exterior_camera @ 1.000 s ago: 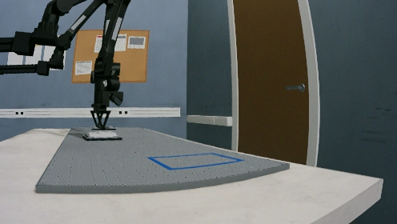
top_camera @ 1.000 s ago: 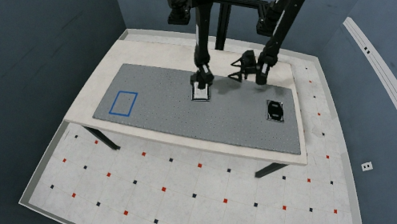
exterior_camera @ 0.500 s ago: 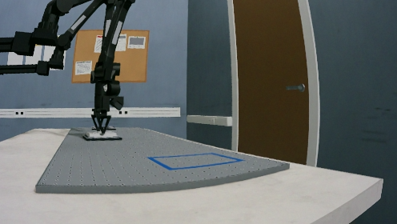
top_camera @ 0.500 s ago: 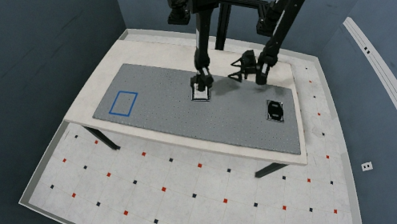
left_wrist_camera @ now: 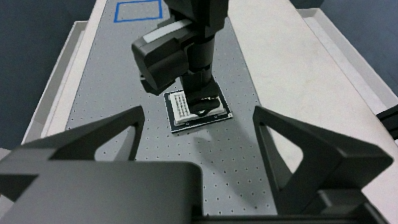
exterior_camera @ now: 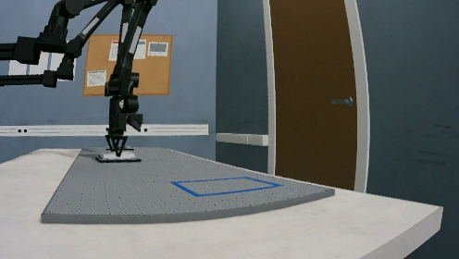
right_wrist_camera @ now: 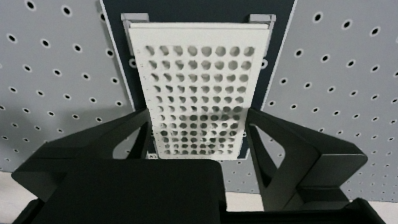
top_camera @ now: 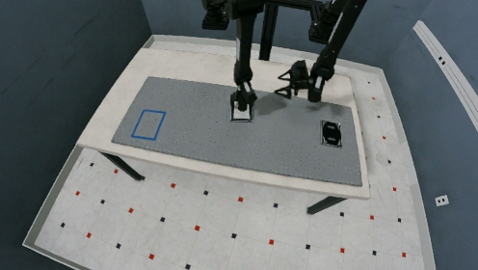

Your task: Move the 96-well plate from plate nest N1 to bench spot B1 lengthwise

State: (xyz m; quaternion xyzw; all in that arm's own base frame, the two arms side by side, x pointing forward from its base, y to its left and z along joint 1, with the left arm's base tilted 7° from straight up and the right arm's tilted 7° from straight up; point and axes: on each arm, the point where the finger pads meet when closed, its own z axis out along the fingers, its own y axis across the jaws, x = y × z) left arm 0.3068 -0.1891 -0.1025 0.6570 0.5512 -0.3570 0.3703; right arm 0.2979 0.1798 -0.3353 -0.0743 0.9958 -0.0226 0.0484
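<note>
96-well plate (top_camera: 241,114) (exterior_camera: 117,156) (left_wrist_camera: 180,107) (right_wrist_camera: 200,37): seated in the nest (top_camera: 241,121) (exterior_camera: 117,160) (left_wrist_camera: 200,122) (right_wrist_camera: 122,55), wells upward.
Right gripper (top_camera: 243,108) (exterior_camera: 118,150) (left_wrist_camera: 202,107) (right_wrist_camera: 199,112): over the nest, its fingers closed on the plate's two long sides.
Left gripper (top_camera: 279,85) (left_wrist_camera: 199,112): wide open with nothing between its fingers, beside the nest toward the arms' side.
Taped outline (top_camera: 160,125) (exterior_camera: 239,191) (left_wrist_camera: 161,9): well to the right of the nest, seen from the arms; the plate is not there yet.
Nest risk: a tilted or sideways lift could catch the plate on the corner guides.
Grip risk: too light a squeeze, or fingers set too high, could let it slip or pivot.
Outline risk: a poor wrist turn could set it crosswise or over the tape.
Plate markings: tiny characters beside the wells, unreadable.
Nest label: small print at one corner, unreadable.
Corkboard (exterior_camera: 157,69) papers: text too blurred; no brand legible.
</note>
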